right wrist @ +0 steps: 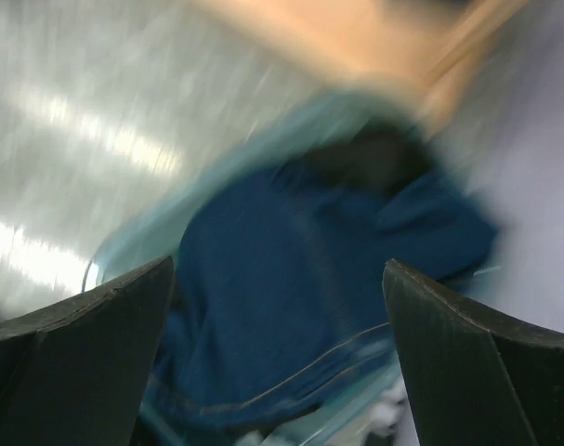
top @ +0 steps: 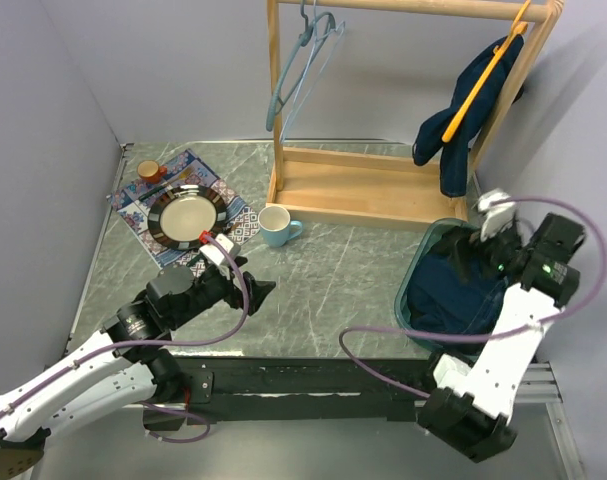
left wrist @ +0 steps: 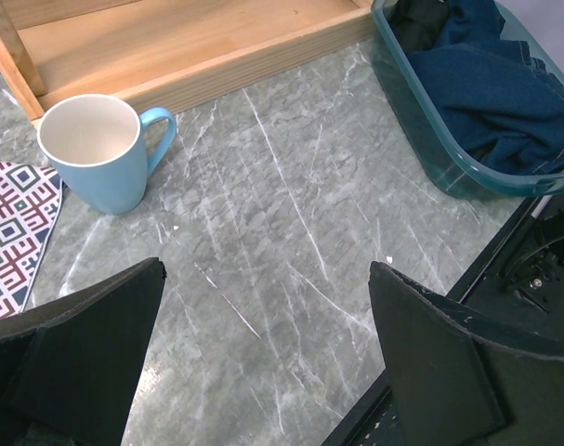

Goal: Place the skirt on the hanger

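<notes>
A dark blue denim skirt [top: 451, 295] lies crumpled in a teal bin [top: 407, 290] at the right; it also shows in the left wrist view [left wrist: 504, 93] and, blurred, in the right wrist view [right wrist: 300, 279]. Another dark blue garment [top: 465, 110] drapes over an orange hanger [top: 483, 75] on the rack's right end. A light blue hanger [top: 301, 70] hangs bare at the rack's left end. My right gripper [top: 473, 250] [right wrist: 277, 353] hovers over the bin, open with nothing between its fingers. My left gripper [top: 251, 290] [left wrist: 268, 353] stands open and holds nothing, well above the marble table.
The wooden rack [top: 363, 190] stands at the back, its base tray behind the bin. A light blue mug [top: 275, 226] [left wrist: 96, 149] sits beside it. A plate [top: 188, 213] and a small brown cup [top: 148, 171] rest on a patterned placemat [top: 133, 215] at the left.
</notes>
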`<act>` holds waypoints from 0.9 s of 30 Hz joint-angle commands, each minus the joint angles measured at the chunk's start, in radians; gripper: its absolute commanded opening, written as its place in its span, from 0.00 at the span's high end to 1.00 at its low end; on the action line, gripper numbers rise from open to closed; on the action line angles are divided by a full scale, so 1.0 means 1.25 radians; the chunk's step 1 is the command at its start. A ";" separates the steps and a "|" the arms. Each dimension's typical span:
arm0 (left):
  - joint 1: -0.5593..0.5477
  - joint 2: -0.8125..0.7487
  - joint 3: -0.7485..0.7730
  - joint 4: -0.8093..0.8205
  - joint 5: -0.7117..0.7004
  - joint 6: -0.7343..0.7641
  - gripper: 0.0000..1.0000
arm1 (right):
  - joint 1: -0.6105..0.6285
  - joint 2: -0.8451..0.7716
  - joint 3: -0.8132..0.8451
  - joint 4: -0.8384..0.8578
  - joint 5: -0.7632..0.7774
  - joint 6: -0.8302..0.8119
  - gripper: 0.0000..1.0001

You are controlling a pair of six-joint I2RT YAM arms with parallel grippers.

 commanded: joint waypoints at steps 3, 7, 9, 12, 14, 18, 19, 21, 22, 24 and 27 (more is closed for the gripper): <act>0.003 0.002 0.020 0.011 0.017 -0.010 0.03 | 0.009 0.070 -0.234 0.005 0.061 -0.253 0.00; 0.003 -0.003 0.019 0.010 0.015 -0.012 0.03 | 0.082 0.106 -0.314 0.176 0.181 -0.180 0.00; 0.003 -0.006 0.016 0.010 0.011 -0.013 0.03 | 0.112 0.125 -0.349 0.260 0.222 -0.137 0.03; 0.003 -0.009 0.016 0.009 0.011 -0.013 0.03 | 0.160 0.131 -0.373 0.327 0.288 -0.099 0.10; 0.003 -0.006 0.016 0.009 0.011 -0.013 0.03 | 0.171 0.129 -0.370 0.326 0.288 -0.090 0.20; 0.003 -0.003 0.017 0.010 0.013 -0.013 0.03 | 0.171 0.129 -0.290 0.226 0.264 -0.098 0.88; 0.003 -0.003 0.017 0.009 0.013 -0.013 0.03 | 0.171 0.121 -0.270 0.205 0.260 -0.096 0.96; 0.003 -0.004 0.017 0.009 0.013 -0.013 0.03 | 0.170 0.082 -0.204 0.145 0.244 -0.103 1.00; 0.003 -0.005 0.017 0.010 0.012 -0.013 0.03 | 0.171 0.065 -0.178 0.129 0.235 -0.102 1.00; 0.003 -0.009 0.016 0.010 0.012 -0.013 0.03 | 0.171 0.019 -0.086 0.080 0.206 -0.095 1.00; 0.003 -0.012 0.016 0.014 0.013 -0.013 0.03 | 0.171 0.003 0.067 -0.001 0.153 -0.089 1.00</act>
